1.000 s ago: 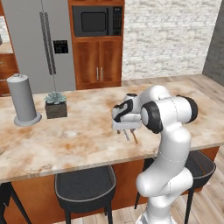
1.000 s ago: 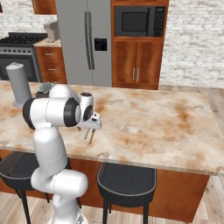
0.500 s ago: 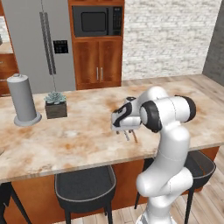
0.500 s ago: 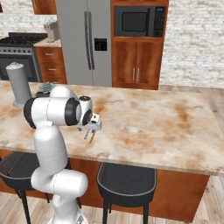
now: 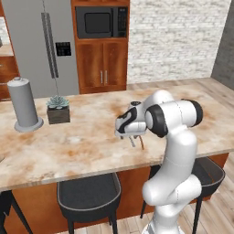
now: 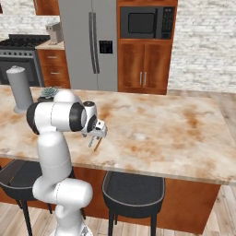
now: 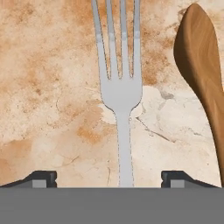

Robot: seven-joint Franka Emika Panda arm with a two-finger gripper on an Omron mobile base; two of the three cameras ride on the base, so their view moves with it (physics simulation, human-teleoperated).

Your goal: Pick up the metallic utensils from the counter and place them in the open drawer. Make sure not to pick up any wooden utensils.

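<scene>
A slim silver metal fork (image 7: 120, 92), one of the metallic utensils, lies flat on the marbled beige counter (image 7: 43, 65) with its tines pointing away from the hand. My gripper (image 7: 109, 178) hangs low over it, open, one dark fingertip on each side of the fork's handle and clear of it. Just to the right of the fork lies a tan wooden spoon (image 7: 201, 57). From the base, the gripper (image 5: 130, 135) (image 6: 95, 135) points down close to the counter's near edge (image 5: 68, 146), with thin utensil ends (image 5: 141, 144) poking out beneath it. The open drawer is out of view.
A grey cylinder (image 5: 23, 104) and a small potted succulent (image 5: 58, 111) stand at the counter's left. Black stools (image 5: 89, 194) (image 6: 133, 191) sit under the near edge. Fridge and wall cabinets stand behind the counter.
The hand has sunk a little closer to the counter over the utensils. The jaws stay wide apart.
</scene>
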